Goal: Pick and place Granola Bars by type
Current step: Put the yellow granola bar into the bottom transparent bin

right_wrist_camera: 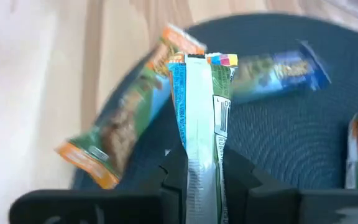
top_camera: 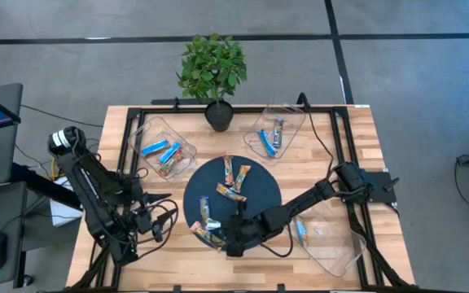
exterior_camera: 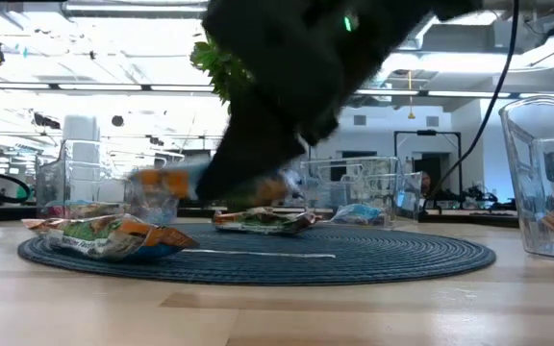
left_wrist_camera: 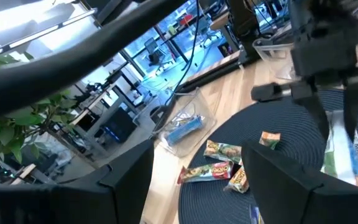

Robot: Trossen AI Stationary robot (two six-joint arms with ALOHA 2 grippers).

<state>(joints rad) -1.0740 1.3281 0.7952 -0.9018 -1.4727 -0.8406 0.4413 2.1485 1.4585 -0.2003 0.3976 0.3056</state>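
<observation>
Several granola bars lie on the dark round mat point(top_camera: 251, 213), among them an orange-green one point(right_wrist_camera: 120, 134) and a blue one point(right_wrist_camera: 278, 71). My right gripper point(right_wrist_camera: 199, 165) reaches from the table's right to the mat's near side point(top_camera: 222, 238) and is shut on a green and pale blue granola bar point(right_wrist_camera: 199, 106). In the low view that gripper point(exterior_camera: 258, 144) is a dark blur over the mat. My left gripper point(left_wrist_camera: 196, 152) stands open, holding nothing, left of the mat near the table's left edge point(top_camera: 163, 213). My right gripper pinches the green and pale blue bar between its two fingers point(right_wrist_camera: 174, 177), on the two long side edges of the end nearest the gripper point(right_wrist_camera: 199, 155). The fingers slant down from the table's right and lie along the bar. It sticks out with its seamed back up past the fingertips over the mat.
A clear tray point(top_camera: 149, 130) at the far left holds blue and orange bars; a second point(top_camera: 287, 114) at the far right holds blue ones. A third point(top_camera: 332, 252) at the near right holds one blue bar. A potted plant point(top_camera: 212, 73) stands at the far edge.
</observation>
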